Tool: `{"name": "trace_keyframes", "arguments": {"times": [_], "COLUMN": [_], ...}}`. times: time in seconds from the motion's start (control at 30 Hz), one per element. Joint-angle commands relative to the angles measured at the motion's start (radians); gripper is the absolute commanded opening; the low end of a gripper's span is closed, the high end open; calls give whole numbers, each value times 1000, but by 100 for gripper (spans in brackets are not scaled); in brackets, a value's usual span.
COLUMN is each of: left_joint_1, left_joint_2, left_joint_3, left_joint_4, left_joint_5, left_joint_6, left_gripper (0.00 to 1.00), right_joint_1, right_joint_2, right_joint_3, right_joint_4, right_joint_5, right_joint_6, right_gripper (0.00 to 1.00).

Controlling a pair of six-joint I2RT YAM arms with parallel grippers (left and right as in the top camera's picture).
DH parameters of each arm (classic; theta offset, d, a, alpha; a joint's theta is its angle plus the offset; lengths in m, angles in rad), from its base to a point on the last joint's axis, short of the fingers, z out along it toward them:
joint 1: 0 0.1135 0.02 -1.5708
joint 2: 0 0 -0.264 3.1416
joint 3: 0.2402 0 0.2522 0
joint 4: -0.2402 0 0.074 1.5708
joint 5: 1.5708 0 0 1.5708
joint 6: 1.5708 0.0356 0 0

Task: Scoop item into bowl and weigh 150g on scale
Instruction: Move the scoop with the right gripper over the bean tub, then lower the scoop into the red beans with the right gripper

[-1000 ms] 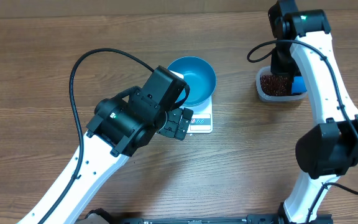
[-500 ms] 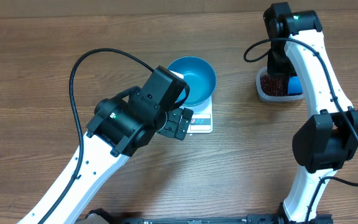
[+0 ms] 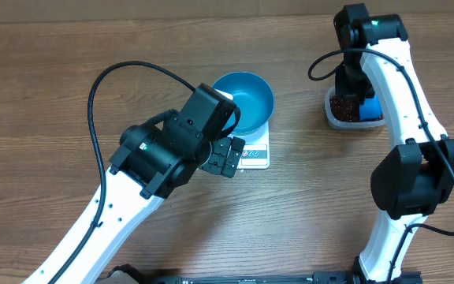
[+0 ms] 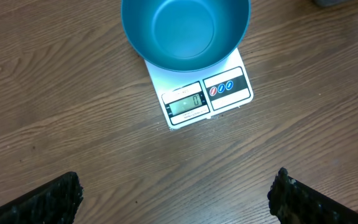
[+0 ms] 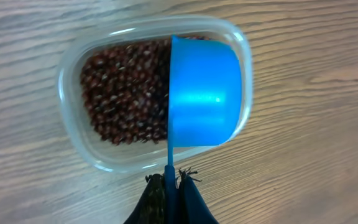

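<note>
1. Beans (image 5: 123,93): many tiny dark red-brown grains with pale glints, lying in a loose heap. They fill the left part of a clear rounded-rectangular plastic tub (image 5: 70,118), which sits in the middle of the right wrist view.
2. In the overhead view the beans (image 3: 344,105) and their tub are at the upper right of the frame, well apart from the bowl.
3. A bright-blue scoop (image 5: 204,93) lies over the right half of the tub. Its cup is turned so that its smooth outer wall faces the camera, and its straight edge borders the bean heap.
4. The right gripper (image 5: 169,183) is at the bottom centre of its view. Its dark fingers are pressed together on the scoop's thin handle, which is seen edge-on.
5. The teal-blue bowl (image 4: 185,31) is round and deep with a smooth, bare inside. It stands on the white kitchen scale (image 4: 207,96) at the top of the left wrist view.
6. The display panel of the scale faces the lower frame edge and seems to read zero.
7. The left gripper (image 4: 176,202) hangs above the wooden table (image 4: 55,124), just beside the scale. Its fingers are spread wide apart and grip nothing.
</note>
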Motion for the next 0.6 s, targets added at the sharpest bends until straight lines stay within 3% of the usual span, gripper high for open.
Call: {"name": "trace_keyframes", "arguments": {"times": [0.0, 0.27, 0.57], "left_joint_1": [3, 3, 3], "left_joint_2": [1, 1, 1], "left_joint_3": [21, 21, 21], "left_joint_4": [0, 0, 0], "left_joint_5": [-6, -6, -6], "left_joint_6": [19, 19, 19], "left_gripper": [100, 100, 100], "right_joint_1": [4, 4, 1], "right_joint_2": [10, 9, 10], "right_joint_3": [-9, -9, -14], "right_joint_4": [-5, -5, 8], "right_joint_5": [-90, -203, -130], "right_joint_6": [-38, -109, -74], "right_gripper": [4, 4, 4]}}
